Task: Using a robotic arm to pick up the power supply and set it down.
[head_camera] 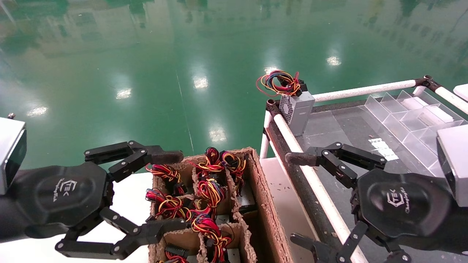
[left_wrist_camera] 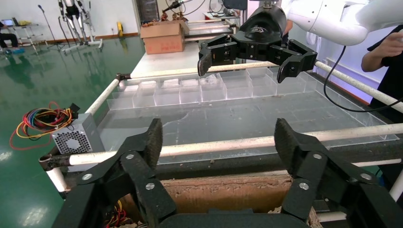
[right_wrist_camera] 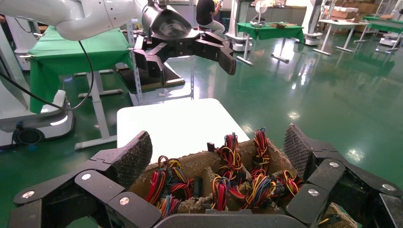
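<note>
The cardboard box (head_camera: 268, 204) with its paper-pulp dividers serves as the landmark: it sits low in the middle of the head view, its cells packed with power supply units topped by red, yellow and black wire bundles (head_camera: 210, 193).

The left gripper (head_camera: 172, 193) hangs over the box's left edge, above a white table (head_camera: 128, 204), its black linkage fingers spread wide apart and holding nothing. The right gripper (head_camera: 296, 199) hangs on the box's other side, over the white rail (head_camera: 310, 175) of a grey-topped cart, fingers likewise spread wide and empty. In the left wrist view the right gripper (left_wrist_camera: 252, 64) shows farther off above the cart; in the right wrist view the left gripper (right_wrist_camera: 190, 54) hovers above the white table beyond the box.

The power supply (head_camera: 297, 109), a small silver-grey box with a honeycomb grille, stands upright at the cart's far-left corner, beyond the box and well apart from both grippers. Its coil of red, yellow, orange and possibly blue wires (head_camera: 279, 84) sits on top. Clear plastic trays (head_camera: 406, 109) lie farther along the cart top.
</note>
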